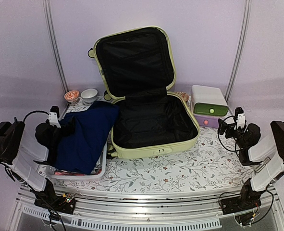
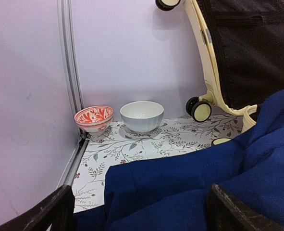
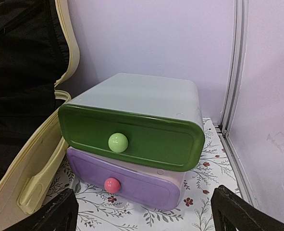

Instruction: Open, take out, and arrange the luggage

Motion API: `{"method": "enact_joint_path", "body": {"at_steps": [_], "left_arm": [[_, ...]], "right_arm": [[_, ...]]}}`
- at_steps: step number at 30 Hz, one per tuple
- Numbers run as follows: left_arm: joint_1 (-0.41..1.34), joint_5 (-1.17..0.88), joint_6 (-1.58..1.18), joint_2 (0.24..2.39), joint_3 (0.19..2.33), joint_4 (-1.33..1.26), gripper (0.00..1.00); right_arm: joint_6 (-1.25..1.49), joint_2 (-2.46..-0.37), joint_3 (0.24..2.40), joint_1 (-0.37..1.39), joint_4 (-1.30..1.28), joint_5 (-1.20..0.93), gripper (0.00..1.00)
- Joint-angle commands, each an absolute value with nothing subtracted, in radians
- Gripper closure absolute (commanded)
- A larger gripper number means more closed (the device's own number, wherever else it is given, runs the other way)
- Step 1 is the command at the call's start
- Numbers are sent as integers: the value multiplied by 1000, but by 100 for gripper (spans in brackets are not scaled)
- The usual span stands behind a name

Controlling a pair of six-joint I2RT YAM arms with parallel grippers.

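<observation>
The pale yellow-green luggage (image 1: 154,150) lies open in the middle of the table. Its lid (image 1: 134,60) stands upright against the back wall, and the black lining shows in both halves. A dark blue garment (image 1: 86,139) drapes from the luggage's left rim over a white basket (image 1: 79,176). My left gripper (image 1: 61,126) is open and empty just above the garment (image 2: 190,192); the luggage's shell and wheel (image 2: 200,110) show to its right. My right gripper (image 1: 223,126) is open and empty, right of the luggage (image 3: 33,159), facing the drawer box.
A white box with a green and a purple drawer (image 1: 208,105) (image 3: 132,134) stands right of the luggage. A red patterned bowl (image 1: 72,96) (image 2: 93,118) and a white bowl (image 1: 89,95) (image 2: 142,115) sit at the back left by the wall. Metal frame posts run up both back corners.
</observation>
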State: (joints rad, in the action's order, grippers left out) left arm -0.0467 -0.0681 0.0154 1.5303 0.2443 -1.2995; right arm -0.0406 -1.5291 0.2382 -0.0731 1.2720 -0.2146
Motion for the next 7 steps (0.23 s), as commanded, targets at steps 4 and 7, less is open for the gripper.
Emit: {"method": "enact_joint_path", "body": {"at_steps": [4, 7], "left_arm": [[-29, -84, 30, 1545, 257, -1269, 2], [-29, -83, 30, 1545, 258, -1269, 2]], "right_arm": [[-35, -1539, 256, -67, 1268, -197, 1], [-37, -1537, 255, -66, 1269, -197, 1]]}}
